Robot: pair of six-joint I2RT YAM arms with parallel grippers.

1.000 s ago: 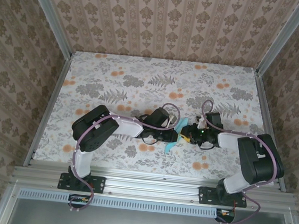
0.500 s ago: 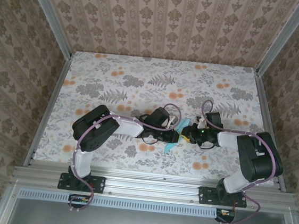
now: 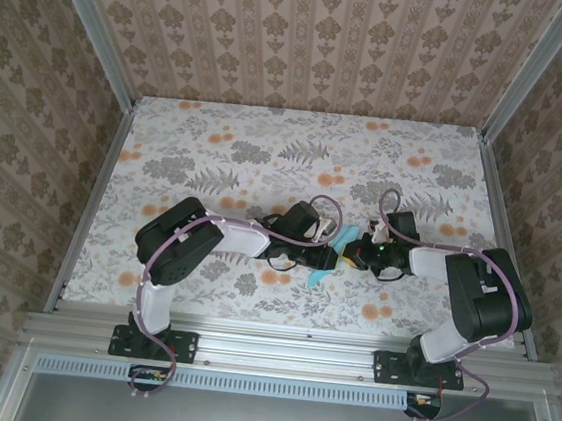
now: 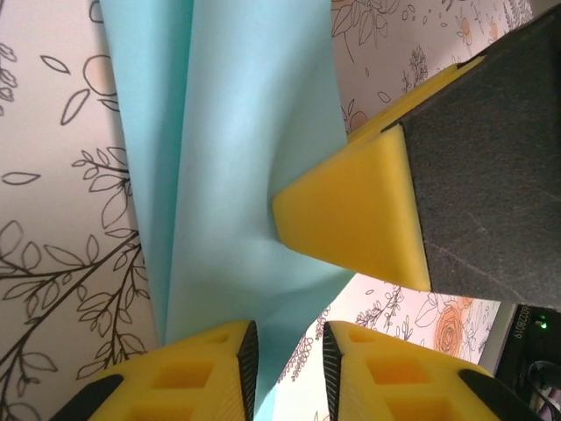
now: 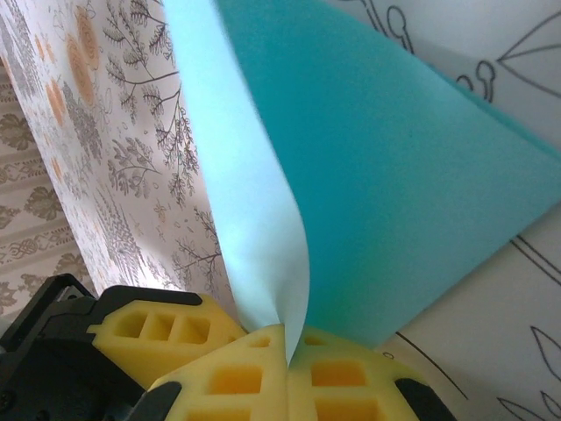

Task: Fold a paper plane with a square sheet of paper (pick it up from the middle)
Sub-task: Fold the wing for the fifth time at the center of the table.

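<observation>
Readable text — none

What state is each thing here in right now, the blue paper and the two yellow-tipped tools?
paper: folded lengthwise, pinched at a fold by the right tool.
right tool: shut on the paper.
left tool: slightly open, the paper lying beyond and under its fingertips.
</observation>
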